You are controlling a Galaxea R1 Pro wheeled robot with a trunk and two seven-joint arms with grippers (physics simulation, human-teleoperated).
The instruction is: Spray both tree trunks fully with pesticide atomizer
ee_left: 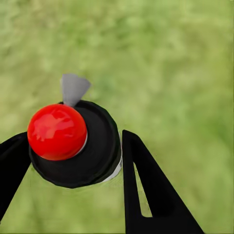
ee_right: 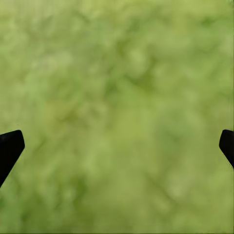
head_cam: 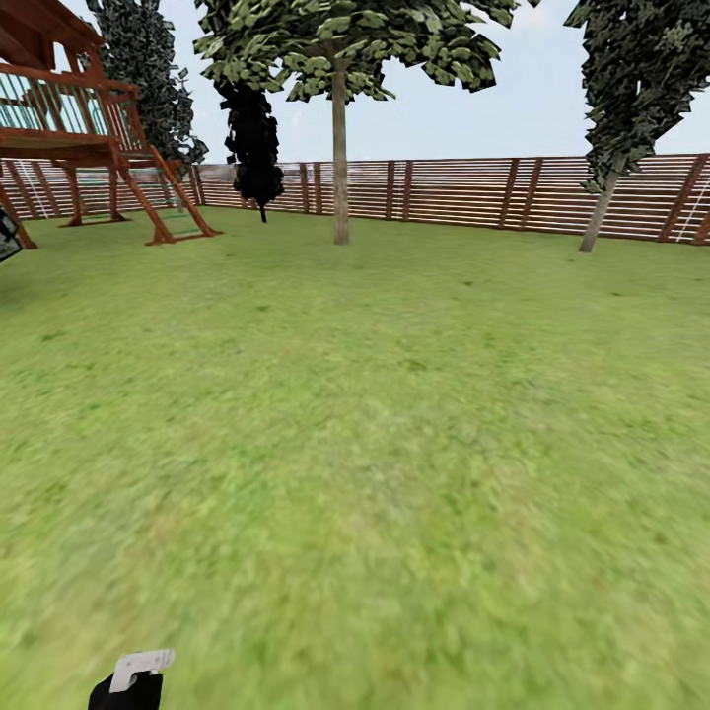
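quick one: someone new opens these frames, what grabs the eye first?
Probably the glossy red ball top of the small black pesticide atomizer, clamped between the black fingers of the left gripper over blurred grass in the left wrist view. In the head view, the tall tree with a straight grey-tan trunk stands mid-lawn before the brown slatted wooden fence, with a red-brown wooden play tower at far left.

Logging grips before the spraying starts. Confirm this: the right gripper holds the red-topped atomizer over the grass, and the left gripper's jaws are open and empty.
Sides are swapped. In the left wrist view the left gripper is shut on the atomizer. In the right wrist view the right gripper has its jaws wide apart, empty over the grass.
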